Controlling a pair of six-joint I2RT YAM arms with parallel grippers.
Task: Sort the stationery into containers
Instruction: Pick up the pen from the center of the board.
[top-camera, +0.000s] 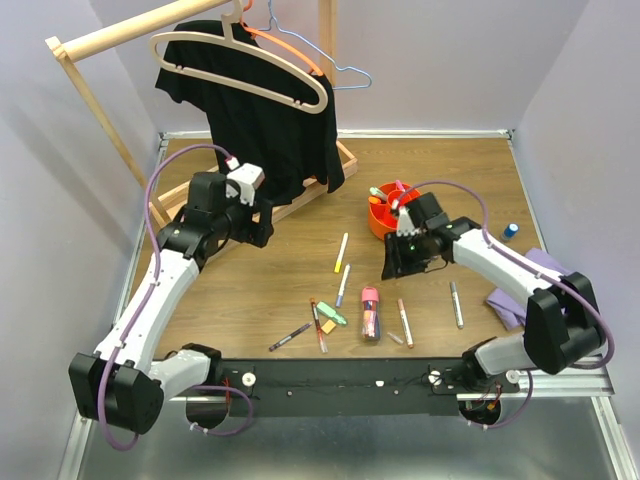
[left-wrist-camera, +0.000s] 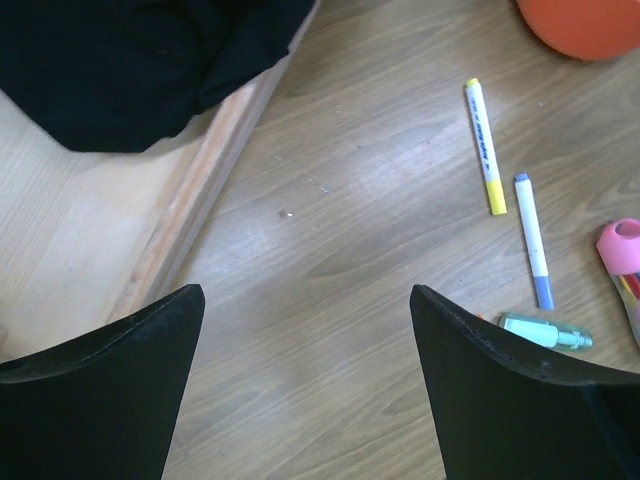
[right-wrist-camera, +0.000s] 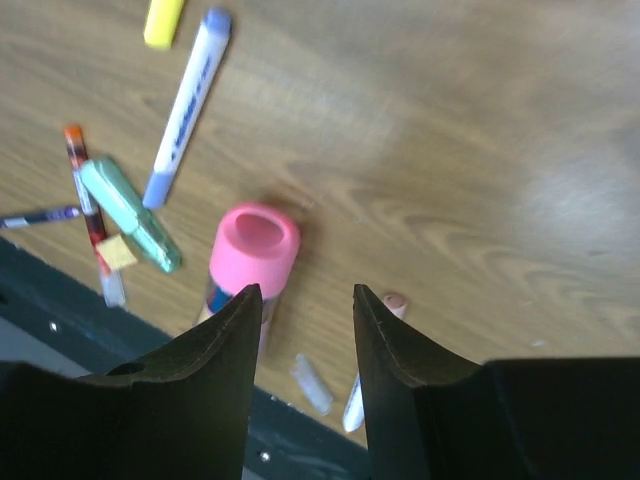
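**Left end effector**: released, fingers spread wide, nothing between them. Only bare tabletop shows in the gap. It hangs near the wooden rack base. A black shirt fills the upper left of the wrist view and is cut off by the frame edge.

**Right end effector**: fingers partway apart, grasping nothing, wood grain visible in the gap. The pink tube lies on the tabletop just beyond the tips, with its lower body hidden behind one finger. An orange-tipped pen peeks out beside the other finger, most of its length covered.

**Orange organiser**: on the far half of the tabletop, right of centre. The right wrist overlaps its near right rim. A few items stand in it, showing green, pink and white tips. Which compartments they are in, cannot tell.

**Loose on the tabletop**, between organiser and near edge:
- yellow-capped pen
- blue-capped pen
- green highlighter, lying beside a red-orange pen
- dark pen, colour unclear
- grey pen, set apart to the right
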